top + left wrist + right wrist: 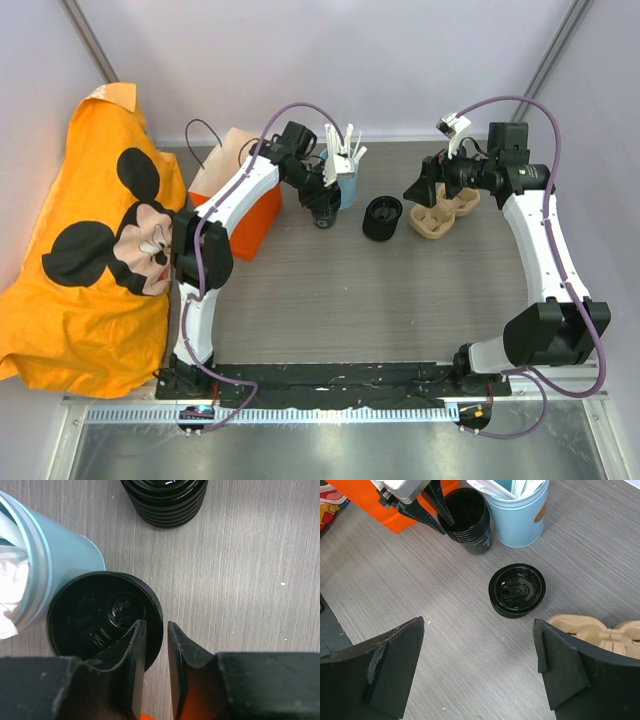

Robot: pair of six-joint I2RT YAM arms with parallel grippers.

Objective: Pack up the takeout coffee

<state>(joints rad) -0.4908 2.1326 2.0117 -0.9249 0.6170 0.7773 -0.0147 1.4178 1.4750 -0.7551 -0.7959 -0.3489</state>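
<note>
A stack of black cups (100,615) stands on the table, touching a light blue tin (50,555). My left gripper (155,625) straddles the top cup's rim: one finger is inside the cup and the other outside, a narrow gap still showing. In the top view the gripper (318,195) covers the cups (324,214). A stack of black lids (381,217) sits to their right, with a brown pulp cup carrier (445,212) beyond it. My right gripper (479,621) hangs wide open above bare table near the lids (517,590) and the carrier (600,632), holding nothing.
The blue tin (345,180) holds white stirrers or packets. An orange box (250,215) stands left of the cups, and an orange Mickey Mouse cloth (90,250) covers the table's left side. Walls close the back and sides.
</note>
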